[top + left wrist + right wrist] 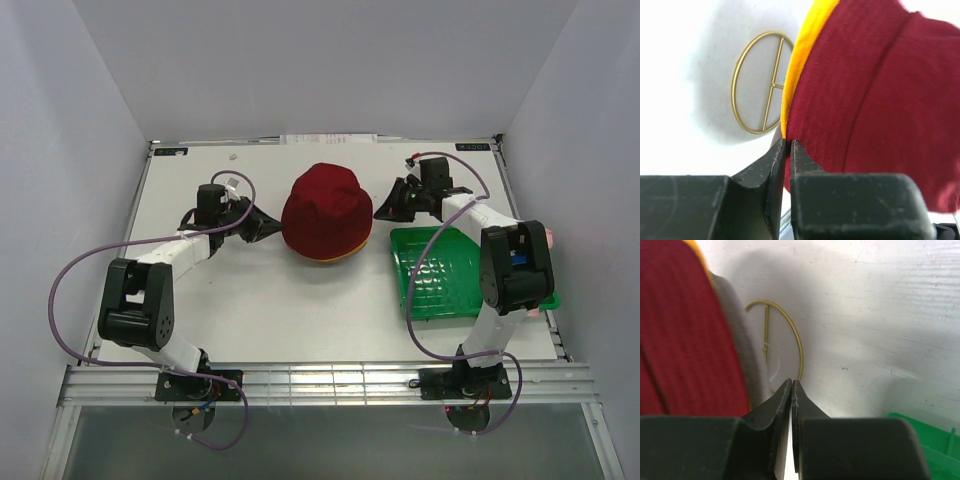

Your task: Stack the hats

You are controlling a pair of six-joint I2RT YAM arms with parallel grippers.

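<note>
A dark red hat sits on top of a yellow hat whose brim peeks out below it, at the table's middle back. In the left wrist view the red hat has the yellow brim along its edge. In the right wrist view a grey brim shows under the red hat. My left gripper is shut, its tips touching the brim edge on the hat's left. My right gripper is shut and empty, just right of the stack.
A gold wire-frame stand lies under the hats and also shows in the right wrist view. A green plastic tray lies at the right. A bit of pink fabric shows behind my right arm.
</note>
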